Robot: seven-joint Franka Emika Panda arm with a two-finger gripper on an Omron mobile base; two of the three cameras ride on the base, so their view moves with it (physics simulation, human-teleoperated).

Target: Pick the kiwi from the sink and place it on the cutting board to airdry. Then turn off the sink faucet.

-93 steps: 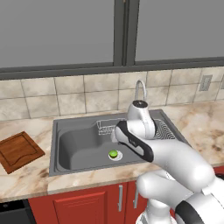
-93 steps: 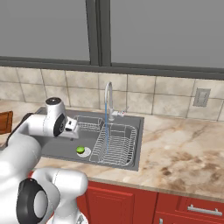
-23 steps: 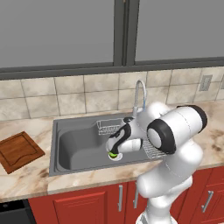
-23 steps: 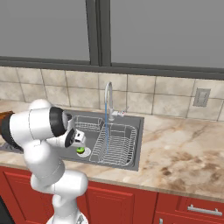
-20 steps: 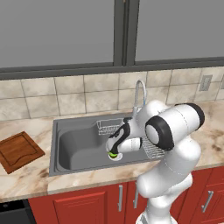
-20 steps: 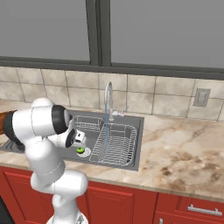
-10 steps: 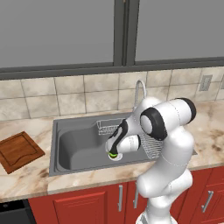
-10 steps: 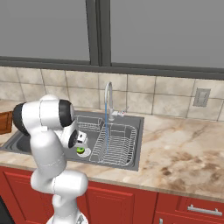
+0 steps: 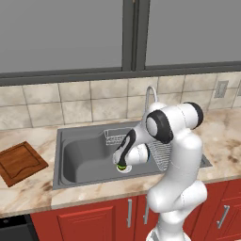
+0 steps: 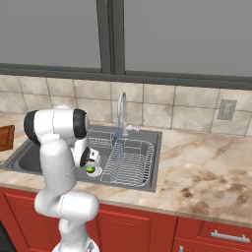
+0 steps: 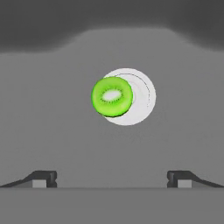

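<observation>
Hanging over the sink with jaws spread wide and empty, the gripper points down at the kiwi, which lies ahead of the fingertips, between their lines, half on the drain, ready for a straight descent.

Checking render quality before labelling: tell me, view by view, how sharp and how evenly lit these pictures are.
Hand view: soft, the kiwi crisp-coloured over the pale drain, sink walls shading darker upward. Left base view: flat even light, no glare, the cutting board grain legible. Right base view: same flat light, the sink faucet slightly blurred.
</observation>
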